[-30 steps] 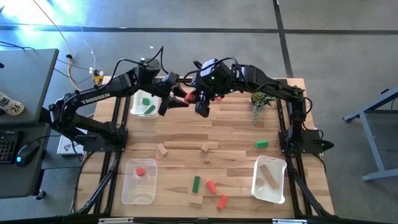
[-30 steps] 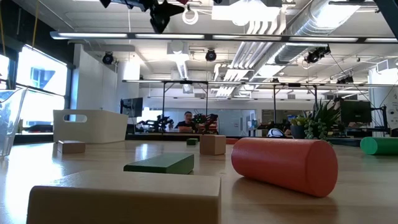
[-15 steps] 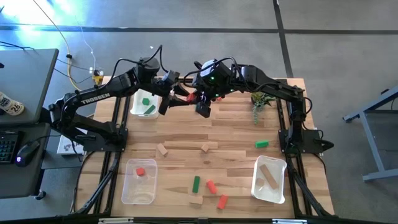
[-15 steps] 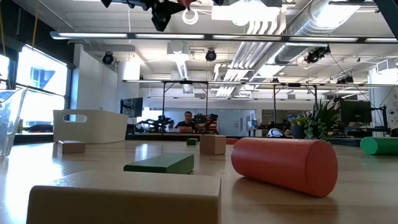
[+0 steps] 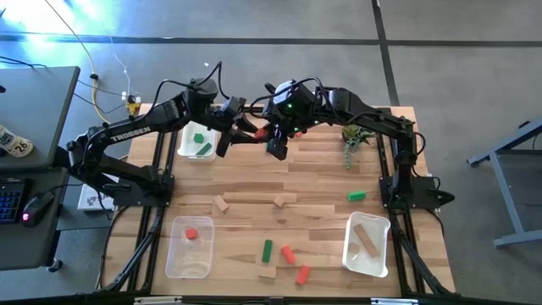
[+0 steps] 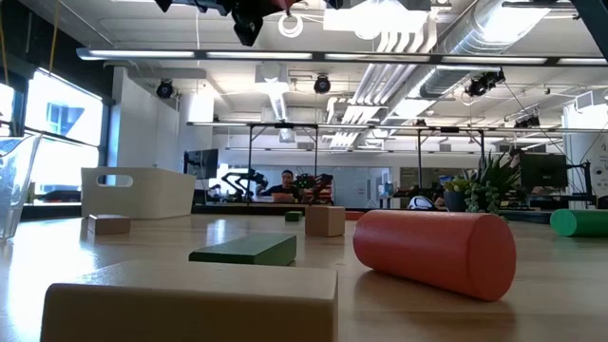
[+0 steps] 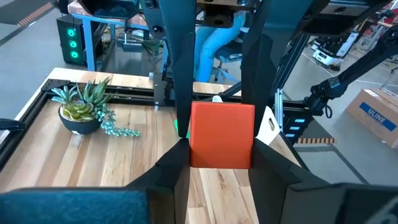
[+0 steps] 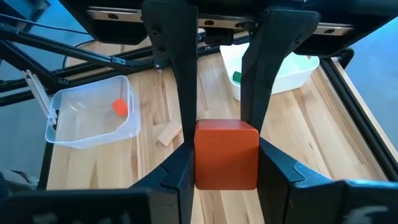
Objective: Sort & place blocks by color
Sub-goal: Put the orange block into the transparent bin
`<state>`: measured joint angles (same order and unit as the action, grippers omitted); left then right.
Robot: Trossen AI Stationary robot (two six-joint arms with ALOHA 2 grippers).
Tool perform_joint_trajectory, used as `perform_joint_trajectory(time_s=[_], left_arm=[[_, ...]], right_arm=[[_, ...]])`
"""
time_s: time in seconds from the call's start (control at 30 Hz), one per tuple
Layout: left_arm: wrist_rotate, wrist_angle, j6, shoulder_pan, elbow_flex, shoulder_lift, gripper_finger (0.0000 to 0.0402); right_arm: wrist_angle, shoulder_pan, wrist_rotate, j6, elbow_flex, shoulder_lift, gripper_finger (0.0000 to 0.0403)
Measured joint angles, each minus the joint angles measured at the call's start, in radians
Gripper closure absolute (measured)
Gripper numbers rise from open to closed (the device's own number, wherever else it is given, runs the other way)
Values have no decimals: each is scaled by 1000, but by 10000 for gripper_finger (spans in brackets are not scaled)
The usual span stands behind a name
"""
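High over the tabletop's far edge, both my left fingers [image 7: 214,165] and right fingers [image 8: 227,163] clamp the same red cube [image 5: 258,133], so if either pulls away before the other lets go, it may twist and drop.

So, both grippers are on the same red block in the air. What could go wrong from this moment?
1. The red block is held high above the table between the left gripper and the right gripper. If the right one lets go before the left grip is firm, the block may fall and roll away.
2. The two grippers are very close, so their fingers could collide while separating.
3. The clear tray is far across the table, so a weak grip may slip on the way.
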<state>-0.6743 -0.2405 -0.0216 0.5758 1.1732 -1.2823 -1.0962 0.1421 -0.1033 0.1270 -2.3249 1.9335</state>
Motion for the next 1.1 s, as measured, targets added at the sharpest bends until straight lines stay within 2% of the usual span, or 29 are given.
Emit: perform_joint_trajectory(time_s=[0.27,0.6,0.7,0.83,0.93,1.1], left_arm=[[2,-6,-6,0,0,0,299],[20,-124,-38,0,0,-2,300],[19,-200,-59,-1,0,-1,300],[21,-333,-92,-6,0,5,300],[69,-442,-117,-27,0,10,300],[216,-620,-129,-97,1,36,300]], right_arm=[[-3,-3,32,7,0,0,286],[-15,-19,156,7,1,4,167],[-16,-19,156,7,-1,4,147],[-23,-18,156,4,-1,4,143],[-24,-18,157,-16,-2,4,143],[-26,-18,157,-45,-2,4,142]])
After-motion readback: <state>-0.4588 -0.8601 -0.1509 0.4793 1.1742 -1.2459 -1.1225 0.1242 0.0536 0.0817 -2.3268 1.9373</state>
